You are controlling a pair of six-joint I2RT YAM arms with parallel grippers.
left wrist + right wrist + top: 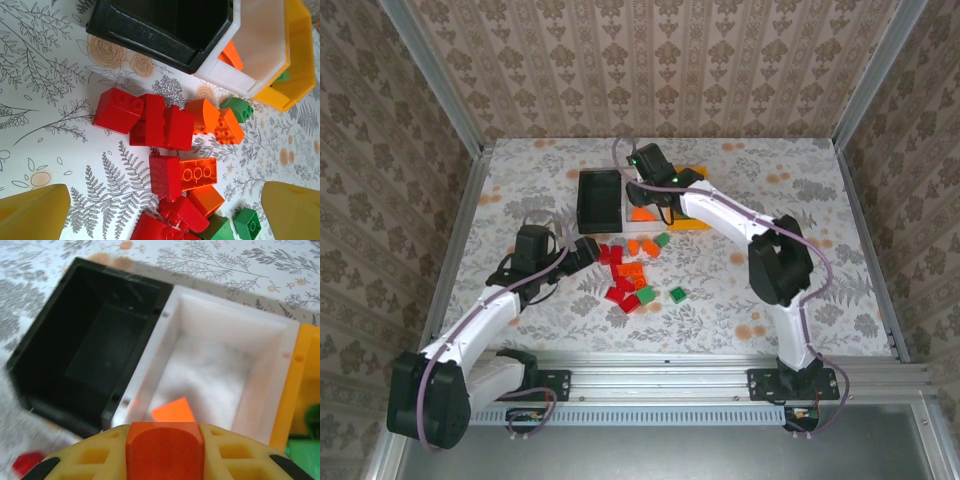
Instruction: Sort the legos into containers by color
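Top external: I'm seeing the right gripper [642, 186] hanging just right of the black bin [600, 198], over its neighbour. The left gripper [588, 252] is sitting at the left edge of the loose legos [632, 278] scattered on the floral-print table [760, 170]. I cannot tell either grip from up here. Left wrist: the left gripper [162, 212] is spreading wide, its yellow fingertips [32, 212] flanking glossy studded red, orange and green bricks. This view is also showing a second orange brick [231, 54] lying inside the white bin [260, 45] and a green brick [283, 76] in the orange-yellow bin [300, 60]. Right wrist, blurry: the right gripper [164, 455] is pinching a smooth orange brick [164, 445] between latticed yellow fingers [90, 457], hovering over the white bin's near wall.
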